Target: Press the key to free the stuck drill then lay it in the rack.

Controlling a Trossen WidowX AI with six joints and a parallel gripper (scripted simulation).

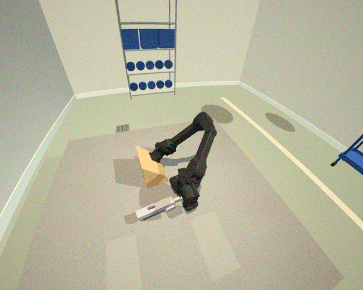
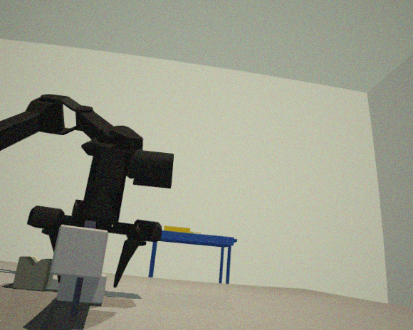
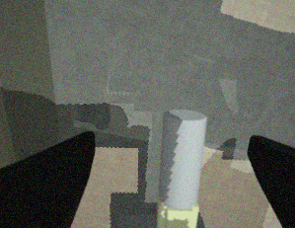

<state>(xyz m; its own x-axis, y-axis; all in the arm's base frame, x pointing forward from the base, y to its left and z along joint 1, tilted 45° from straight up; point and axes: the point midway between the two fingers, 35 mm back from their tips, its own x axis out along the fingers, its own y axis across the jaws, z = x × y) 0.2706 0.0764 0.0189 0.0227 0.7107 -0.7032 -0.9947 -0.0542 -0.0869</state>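
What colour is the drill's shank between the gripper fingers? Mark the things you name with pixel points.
Pale blue-grey, with a darker shadow along one side of the shank [image 3: 187, 162]; the wrist view shows it best.
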